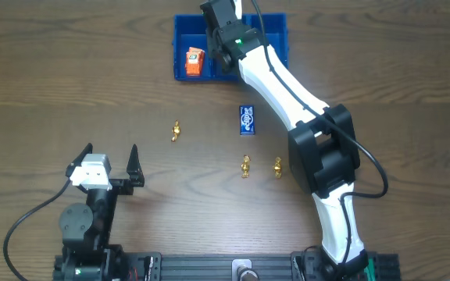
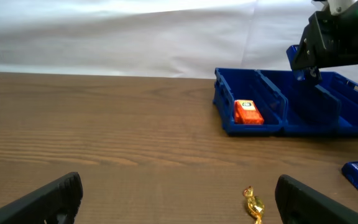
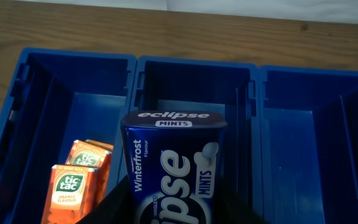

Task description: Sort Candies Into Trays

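The blue tray (image 1: 276, 35) with three compartments stands at the table's far edge. Its left compartment (image 3: 48, 124) holds three small orange candy boxes (image 3: 70, 183), also seen as orange boxes (image 2: 248, 112) in the left wrist view. My right gripper (image 1: 225, 40) hangs over the tray, shut on a blue mint box (image 3: 176, 168) held upright above the middle compartment (image 3: 191, 93). Another blue mint pack (image 1: 246, 119) lies flat on the table. Three gold-wrapped candies (image 1: 176, 131) (image 1: 245, 166) (image 1: 277, 166) lie loose. My left gripper (image 1: 108, 160) stands open near the front left, holding nothing.
The tray's right compartment (image 3: 309, 143) holds nothing. The right arm (image 1: 287, 86) stretches diagonally over the table's middle right. One gold candy (image 2: 253, 205) lies just ahead of my left gripper (image 2: 179, 211). The wooden table (image 1: 69, 78) is bare in its far left corner.
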Action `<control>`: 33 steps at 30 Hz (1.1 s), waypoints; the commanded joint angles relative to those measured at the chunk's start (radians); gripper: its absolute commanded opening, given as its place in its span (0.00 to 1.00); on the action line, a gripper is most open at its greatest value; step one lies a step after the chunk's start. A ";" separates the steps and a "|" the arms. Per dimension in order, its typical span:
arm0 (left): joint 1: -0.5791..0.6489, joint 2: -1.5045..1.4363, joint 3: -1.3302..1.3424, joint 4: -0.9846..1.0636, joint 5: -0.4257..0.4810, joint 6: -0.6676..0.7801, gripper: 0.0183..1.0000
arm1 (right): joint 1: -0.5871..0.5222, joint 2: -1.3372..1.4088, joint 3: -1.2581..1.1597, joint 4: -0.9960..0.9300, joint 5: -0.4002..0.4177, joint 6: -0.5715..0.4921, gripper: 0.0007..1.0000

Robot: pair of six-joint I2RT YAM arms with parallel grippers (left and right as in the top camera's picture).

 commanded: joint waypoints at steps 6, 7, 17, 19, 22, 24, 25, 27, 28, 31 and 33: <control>0.004 -0.005 -0.018 -0.036 0.017 0.014 1.00 | -0.011 0.003 0.022 -0.005 0.013 0.006 0.64; 0.004 -0.005 -0.018 -0.036 0.017 0.014 1.00 | -0.011 0.003 0.022 -0.008 0.013 0.006 0.65; 0.004 -0.005 -0.018 -0.036 0.017 0.014 1.00 | -0.011 -0.100 0.022 -0.136 -0.011 0.006 0.79; 0.004 -0.005 -0.018 -0.036 0.017 0.014 1.00 | -0.011 -0.163 0.022 -0.210 -0.017 0.006 0.79; 0.004 -0.005 -0.018 -0.036 0.017 0.014 1.00 | -0.011 -0.236 0.019 -0.337 -0.030 0.007 0.79; 0.004 -0.005 -0.018 -0.036 0.017 0.014 1.00 | -0.007 -0.264 0.005 -0.415 -0.058 0.007 0.79; 0.004 -0.005 -0.018 -0.036 0.017 0.014 1.00 | -0.003 -0.272 -0.012 -0.450 -0.066 0.015 0.79; 0.004 -0.005 -0.018 -0.036 0.017 0.014 1.00 | 0.004 -0.274 -0.060 -0.507 -0.071 0.044 0.79; 0.004 -0.005 -0.018 -0.036 0.017 0.014 1.00 | 0.006 -0.274 -0.095 -0.510 -0.083 0.045 0.79; 0.004 -0.005 -0.018 -0.036 0.017 0.014 1.00 | 0.007 -0.273 -0.239 -0.445 -0.143 0.049 0.79; 0.004 -0.005 -0.018 -0.036 0.017 0.014 1.00 | 0.007 -0.270 -0.328 -0.381 -0.153 0.069 0.79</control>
